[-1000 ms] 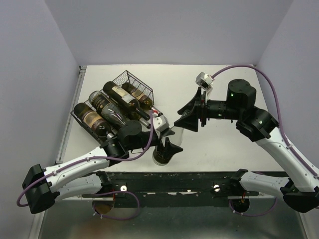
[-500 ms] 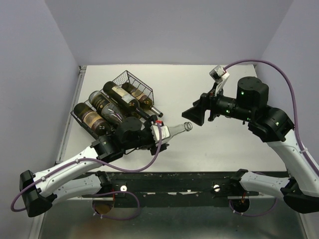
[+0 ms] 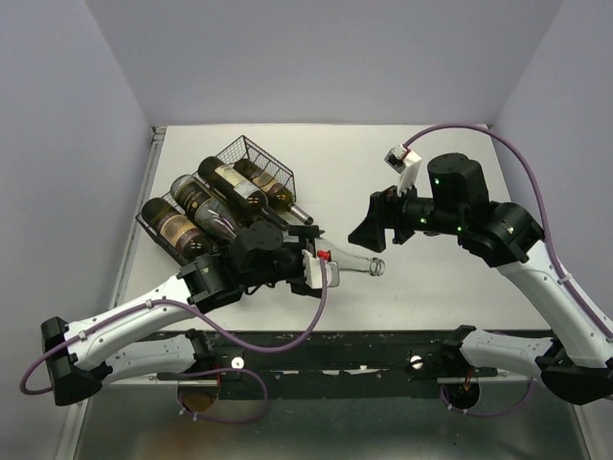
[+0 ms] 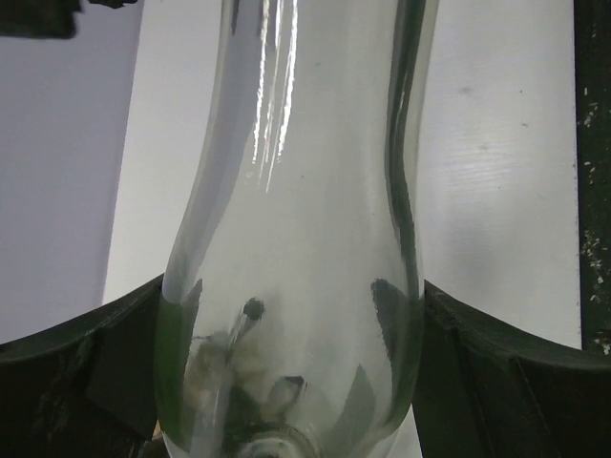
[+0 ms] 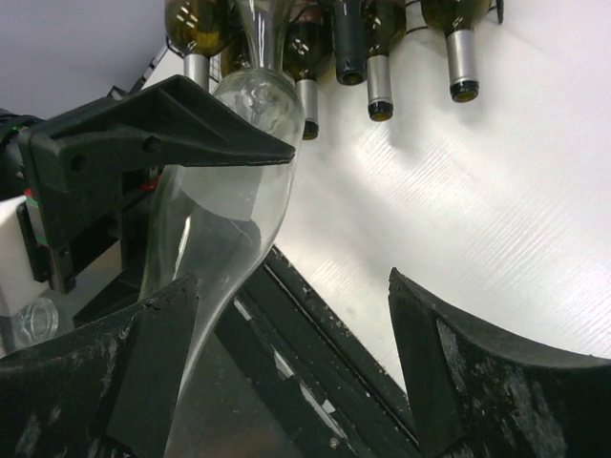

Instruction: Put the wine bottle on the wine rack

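The wine bottle (image 3: 356,262) is clear glass and lies nearly level above the table, its neck pointing right. My left gripper (image 3: 308,266) is shut on its body; in the left wrist view the wine bottle (image 4: 296,239) fills the gap between both black fingers (image 4: 86,363). The black wire wine rack (image 3: 257,153) stands just behind, at the back left. My right gripper (image 3: 368,228) hangs open to the right of the neck, apart from it. In the right wrist view the wine bottle (image 5: 224,210) crosses in front of the right gripper (image 5: 296,334), whose jaws hold nothing.
Several dark bottles (image 3: 206,206) lie in the rack with necks toward the table's middle, seen as dark bottles (image 5: 382,57) in the right wrist view. A black rail (image 3: 383,350) runs along the near edge. White walls close in the table on three sides.
The left arm has tipped the wine bottle from upright near the front edge to nearly level, neck to the right. The right gripper's jaws have widened and it stays off the neck.
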Robot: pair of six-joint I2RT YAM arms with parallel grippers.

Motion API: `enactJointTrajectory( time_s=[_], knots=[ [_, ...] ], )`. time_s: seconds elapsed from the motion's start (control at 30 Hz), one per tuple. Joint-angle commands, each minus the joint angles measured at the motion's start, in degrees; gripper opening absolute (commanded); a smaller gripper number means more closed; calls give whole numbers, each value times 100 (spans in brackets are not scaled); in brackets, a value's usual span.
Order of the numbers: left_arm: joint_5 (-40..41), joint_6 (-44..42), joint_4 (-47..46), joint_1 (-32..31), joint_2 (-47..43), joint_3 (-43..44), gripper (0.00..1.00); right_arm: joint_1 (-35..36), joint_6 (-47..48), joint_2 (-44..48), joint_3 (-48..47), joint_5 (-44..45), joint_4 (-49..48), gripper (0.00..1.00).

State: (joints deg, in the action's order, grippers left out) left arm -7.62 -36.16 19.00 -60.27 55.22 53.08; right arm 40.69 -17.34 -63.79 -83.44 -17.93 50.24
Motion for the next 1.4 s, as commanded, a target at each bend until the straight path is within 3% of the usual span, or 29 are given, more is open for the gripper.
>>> enactJointTrajectory(
  time_s=[0.0, 0.23, 0.37, 0.6, 0.93, 1.03, 1.13, 1.37],
  knots=[
    [717, -1076, -995, -239, 68, 203, 0, 9, -190, -46, -67, -193, 249, 88],
    [1245, -1858, -1223, -380, 287, 229, 0, 9, -121, -133, -155, -720, 530, 88],
    [1394, -2202, -1250, -380, 358, 308, 0, 1, 170, -187, -190, -440, 926, 87],
    [1570, -2580, -1092, -371, 726, 651, 0, 18, 310, -178, 196, -879, 891, 78],
    [1623, -2730, -1127, -380, 911, 870, 0, 115, 407, -274, 495, -457, 927, 70],
    [1597, -2668, -987, -380, 999, 1046, 0, 133, 328, -344, 522, -387, 856, 59],
    [1667, -2466, -636, -380, 1157, 1397, 0, 167, 267, -424, 522, -255, 873, 54],
    [1843, -2466, -591, -380, 1298, 1538, 0, 203, 266, -354, 741, -202, 865, 56]
  ],
)
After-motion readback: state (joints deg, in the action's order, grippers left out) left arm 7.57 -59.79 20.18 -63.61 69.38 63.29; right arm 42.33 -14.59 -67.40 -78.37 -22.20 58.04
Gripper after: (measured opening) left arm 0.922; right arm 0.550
